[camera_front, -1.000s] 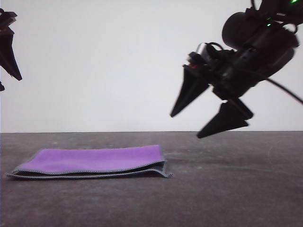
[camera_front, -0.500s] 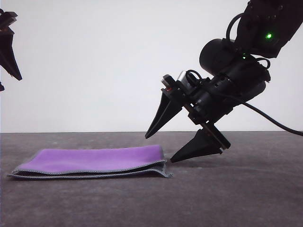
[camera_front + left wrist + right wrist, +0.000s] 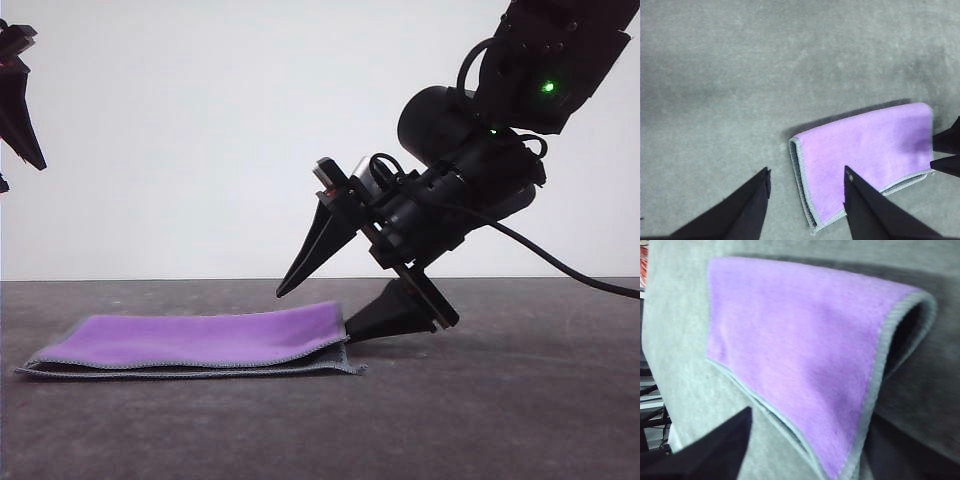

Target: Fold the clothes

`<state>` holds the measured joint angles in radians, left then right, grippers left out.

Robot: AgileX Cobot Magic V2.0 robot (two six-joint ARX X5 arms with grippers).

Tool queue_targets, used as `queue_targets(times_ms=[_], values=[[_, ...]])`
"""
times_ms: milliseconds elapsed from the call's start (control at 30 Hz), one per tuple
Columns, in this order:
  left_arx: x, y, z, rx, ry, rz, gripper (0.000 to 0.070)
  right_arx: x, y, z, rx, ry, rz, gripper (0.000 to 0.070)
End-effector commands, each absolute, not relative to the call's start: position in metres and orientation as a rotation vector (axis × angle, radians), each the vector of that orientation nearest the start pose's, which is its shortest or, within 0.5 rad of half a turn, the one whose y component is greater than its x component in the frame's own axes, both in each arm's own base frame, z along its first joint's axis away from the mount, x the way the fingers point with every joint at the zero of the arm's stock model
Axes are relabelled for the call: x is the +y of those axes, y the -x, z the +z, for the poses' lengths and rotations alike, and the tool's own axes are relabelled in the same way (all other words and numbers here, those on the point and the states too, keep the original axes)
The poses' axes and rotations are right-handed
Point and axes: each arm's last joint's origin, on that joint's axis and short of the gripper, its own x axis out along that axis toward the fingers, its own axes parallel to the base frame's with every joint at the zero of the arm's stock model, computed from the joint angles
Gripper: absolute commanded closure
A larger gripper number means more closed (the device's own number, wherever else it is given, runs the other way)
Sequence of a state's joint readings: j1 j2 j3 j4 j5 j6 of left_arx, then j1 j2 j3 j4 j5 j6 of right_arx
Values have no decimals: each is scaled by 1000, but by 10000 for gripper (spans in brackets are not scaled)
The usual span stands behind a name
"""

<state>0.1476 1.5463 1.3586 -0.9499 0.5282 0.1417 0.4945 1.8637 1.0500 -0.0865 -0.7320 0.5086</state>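
Lowered, right claw now straddles folded cloth's right edge, spread.

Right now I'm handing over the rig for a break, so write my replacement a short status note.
Right gripper: open, low at the cloth's right edge, one finger above it, the other at table level; nothing gripped.
Left gripper: open, raised over the cloth's left end.
Cloth: on the grey table, already folded once, purple face up.
Left: grip that right edge and make the next fold.

Bright, even light with soft shadows; the right wrist view is blurred, the other views sharp.
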Motion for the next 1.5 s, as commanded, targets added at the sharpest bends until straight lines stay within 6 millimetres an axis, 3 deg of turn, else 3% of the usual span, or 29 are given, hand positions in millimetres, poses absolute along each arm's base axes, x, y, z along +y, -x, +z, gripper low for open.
queue_targets(times_ms=[0,200,267,467,633,1167,1467], values=[[31,-308,298,1039,251,-415,416,194,-313,144,1237,-532,873,399],[31,-308,298,1039,251,-415,416,194,-313,144,1234,-532,875,647],[31,-308,298,1039,251,-415,416,194,-313,144,1229,-531,877,696],[31,-308,298,1039,251,-414,416,200,-315,149,1193,-556,954,696],[31,-308,298,1040,254,-413,416,215,-313,157,1143,-593,1030,696],[31,-308,298,1040,254,-412,416,309,-317,160,1139,-570,1219,696],[31,-308,298,1041,254,-412,416,336,-320,156,1148,-568,1262,694]])
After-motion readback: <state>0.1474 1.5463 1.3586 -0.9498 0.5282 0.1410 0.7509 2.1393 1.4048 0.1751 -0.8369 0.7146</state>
